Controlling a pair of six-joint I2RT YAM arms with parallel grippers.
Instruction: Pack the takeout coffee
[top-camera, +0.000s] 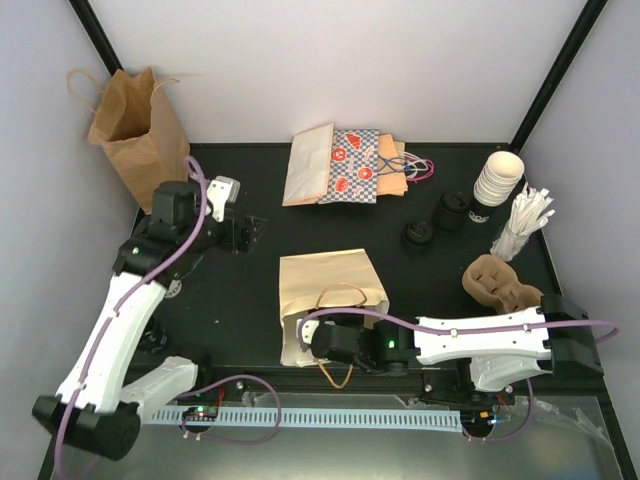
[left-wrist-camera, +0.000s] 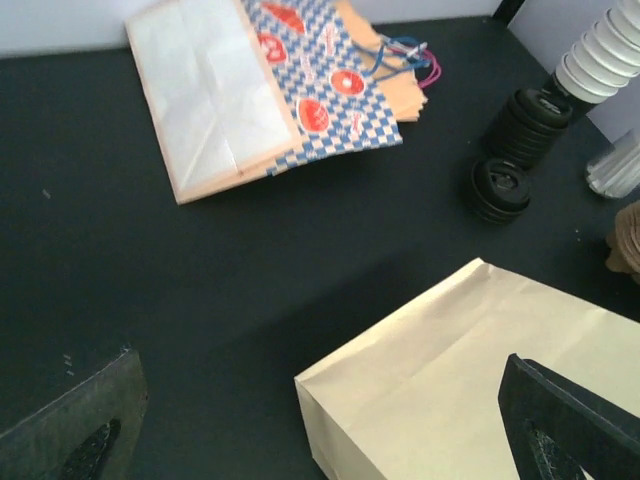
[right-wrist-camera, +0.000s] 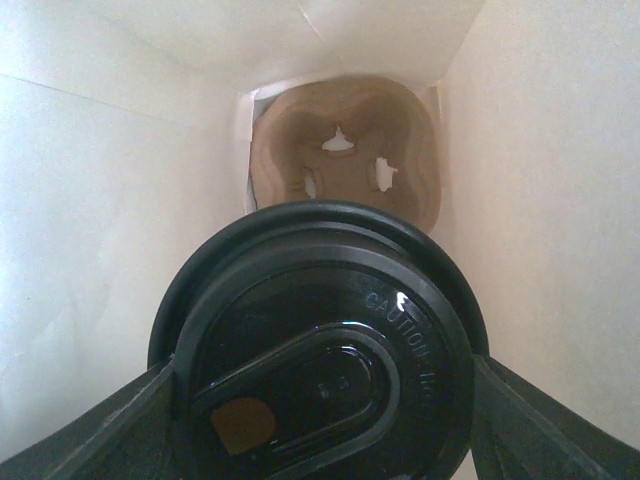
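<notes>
Nearest me, the right gripper (right-wrist-camera: 320, 430) was inside the cream paper bag (top-camera: 330, 280), its fingers clamped on either side of a black-lidded coffee cup (right-wrist-camera: 320, 350). Deeper in the bag, past the cup, a brown pulp carrier (right-wrist-camera: 340, 150) lay at the bottom. Left of the bag and a little beyond it, the left gripper (top-camera: 240, 232) hung with its fingers spread wide, holding nothing. Beyond the bag to the right stood a stack of white cups (top-camera: 497, 180).

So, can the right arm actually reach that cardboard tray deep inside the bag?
Probably yes: its tool sits inside the open cream bag gripping a lidded cup, and the tray lies straight ahead with nothing between them.
</notes>
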